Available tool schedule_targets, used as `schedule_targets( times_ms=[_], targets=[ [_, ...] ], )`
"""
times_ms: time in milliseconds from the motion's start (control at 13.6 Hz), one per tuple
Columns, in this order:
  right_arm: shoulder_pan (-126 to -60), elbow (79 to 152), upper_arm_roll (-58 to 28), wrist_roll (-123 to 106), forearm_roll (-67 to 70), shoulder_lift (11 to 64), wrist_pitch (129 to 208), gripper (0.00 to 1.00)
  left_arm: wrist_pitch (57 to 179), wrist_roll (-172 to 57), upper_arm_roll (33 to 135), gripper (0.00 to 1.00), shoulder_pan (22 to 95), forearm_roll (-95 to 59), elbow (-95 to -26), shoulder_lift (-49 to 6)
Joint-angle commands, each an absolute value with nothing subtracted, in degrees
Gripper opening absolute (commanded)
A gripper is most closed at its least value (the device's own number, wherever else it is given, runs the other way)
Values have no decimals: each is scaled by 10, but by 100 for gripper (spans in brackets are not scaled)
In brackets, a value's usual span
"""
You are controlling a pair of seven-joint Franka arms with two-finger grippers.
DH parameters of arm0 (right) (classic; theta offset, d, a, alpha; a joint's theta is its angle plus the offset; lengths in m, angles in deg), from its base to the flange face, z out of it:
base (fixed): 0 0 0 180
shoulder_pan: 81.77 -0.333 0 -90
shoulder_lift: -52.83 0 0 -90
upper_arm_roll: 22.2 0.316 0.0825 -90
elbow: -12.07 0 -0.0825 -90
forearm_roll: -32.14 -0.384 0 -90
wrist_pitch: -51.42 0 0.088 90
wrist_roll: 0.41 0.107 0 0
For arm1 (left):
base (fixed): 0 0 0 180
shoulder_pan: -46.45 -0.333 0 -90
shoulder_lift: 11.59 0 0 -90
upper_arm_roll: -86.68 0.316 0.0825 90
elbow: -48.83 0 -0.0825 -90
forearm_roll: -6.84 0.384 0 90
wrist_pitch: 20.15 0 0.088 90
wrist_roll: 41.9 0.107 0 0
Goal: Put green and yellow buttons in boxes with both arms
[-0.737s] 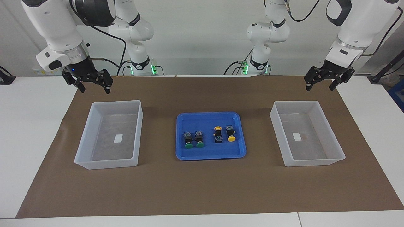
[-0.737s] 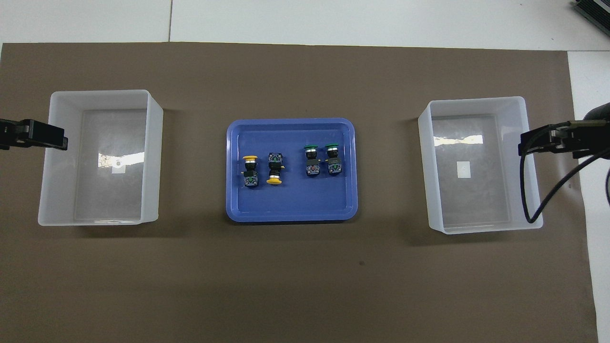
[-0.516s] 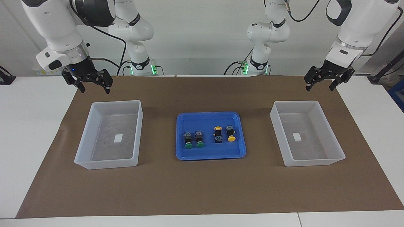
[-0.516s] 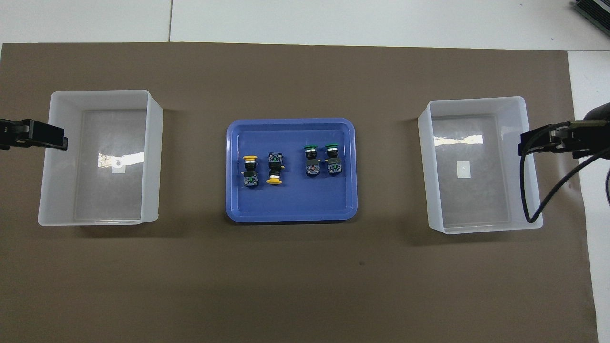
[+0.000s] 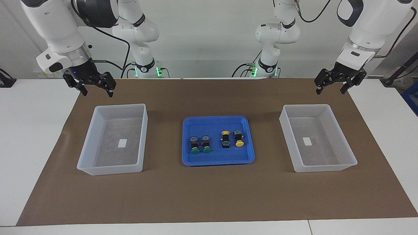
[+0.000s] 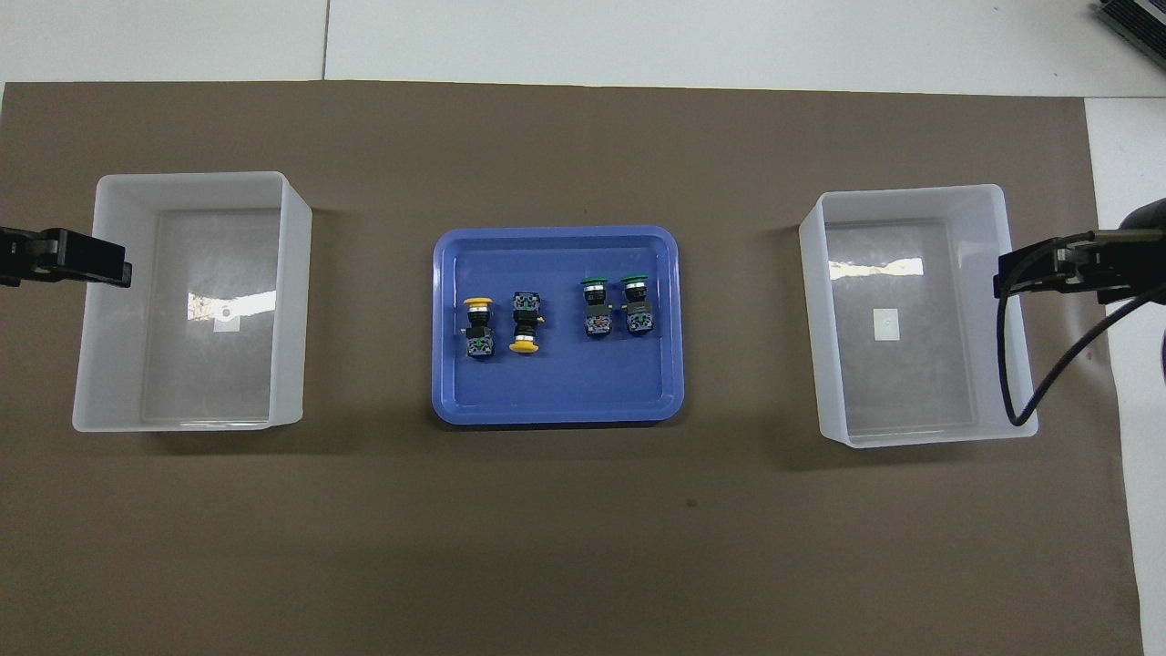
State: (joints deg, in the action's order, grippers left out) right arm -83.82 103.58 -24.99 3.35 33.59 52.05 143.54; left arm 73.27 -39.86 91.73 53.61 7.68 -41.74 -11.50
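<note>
Nothing placed yet. All four btns lay in the blue tray (image 5: 215,162) at table centre. Reading the overhead view as a clock w/ the tray at the middle, the two yellow buttons (image 6: 496,324) sat toward 9 and the two green buttons (image 6: 615,308) toward 3. One empty box (image 6: 86,364) stood well out at 9, at the left arm's end. The other box (image 6: 1025,364), also empty, stood at 3, at the right arm's end.

The left gripper (image 5: 329,91) hung w/ jaws spread wide and empty, raised over the mat edge, at approx. 12 o'clock of its box in the facing view. The right gripper (image 5: 98,93) was likewise wide, empty and raised, at 12 o'clock of its own box.

Risks, as I judged them:
- Ea. colour pair lay just beside its mate, so a wide jaw coming down on one btn could knock or drag the neighbour.
- The yellow caps pointed opposite ways (12 vs. 6), so one wrist angle prob. wouldn't suit both.
- Round mushroom caps could slip; a pinch on the black body looked safer.
- Both arms reaching the small tray together could clash.
- The right arm's cable (image 6: 1002,364) looped over its box in the overhead view and might snag the rim.
- A colour mix-up was poss. if an arm crossed to the wrong pair.
</note>
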Motion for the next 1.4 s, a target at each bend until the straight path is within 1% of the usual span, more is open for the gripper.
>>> schedule_targets(
  times_ms=[0, 368, 516, 737, 958, 1105, 1179, 1326],
  targets=[
    [-833, 1041, -247, 22, 336, 524, 1435, 100, 724, -399, 919, 100, 539, 75, -416, -111],
    [-836, 1041, -247, 24, 336, 524, 1438, 100, 720, -410, 905, 100, 546, 73, -421, -111],
    [-839, 1051, -247, 28, 336, 526, 1459, 100, 728, -449, 903, 100, 565, 73, -423, -112],
    [-839, 1053, -233, 54, 336, 526, 1462, 100, 738, -506, 903, 100, 600, 71, -427, -128],
    [-839, 1059, -226, 57, 336, 530, 1467, 100, 775, -576, 902, 100, 635, 69, -451, -139],
    [-839, 1080, -219, 57, 335, 534, 1515, 100, 813, -631, 903, 100, 670, 67, -467, -159],
    [-840, 1084, -215, 57, 335, 534, 1527, 100, 832, -650, 902, 100, 681, 67, -473, -170],
    [-861, 1094, -210, 58, 335, 534, 1531, 100, 881, -688, 903, 100, 714, 67, -493, -194]
  ],
)
